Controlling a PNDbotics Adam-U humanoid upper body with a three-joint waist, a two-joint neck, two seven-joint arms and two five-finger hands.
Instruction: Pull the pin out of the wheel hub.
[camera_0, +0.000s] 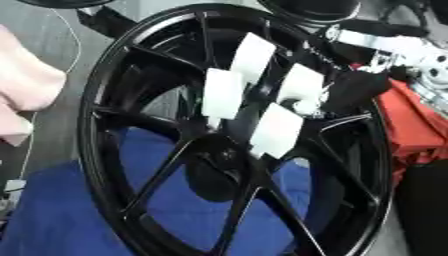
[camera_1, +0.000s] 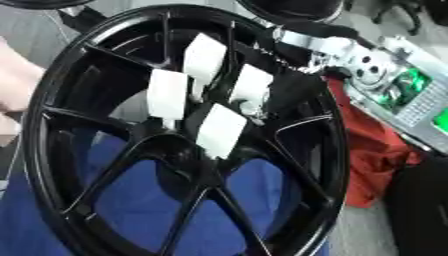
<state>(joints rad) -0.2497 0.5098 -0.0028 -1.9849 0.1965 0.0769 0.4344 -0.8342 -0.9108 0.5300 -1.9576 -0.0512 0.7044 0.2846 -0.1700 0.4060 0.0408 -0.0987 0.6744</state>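
Your right robot hand (camera_0: 289, 95) reaches in from the far right, its white-padded fingers (camera_0: 223, 92) spread over the black wheel hub (camera_0: 219, 155), which fills the centre above blue cloth (camera_0: 61, 215). You cannot tell whether they hold the pin. Red cloth (camera_1: 372, 145) lies right.

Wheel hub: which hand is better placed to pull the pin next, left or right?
Right. The right hand reaches in from the upper right, its fingers spread over the wheel hub. The left hand shows in neither view. The pin itself I cannot make out.
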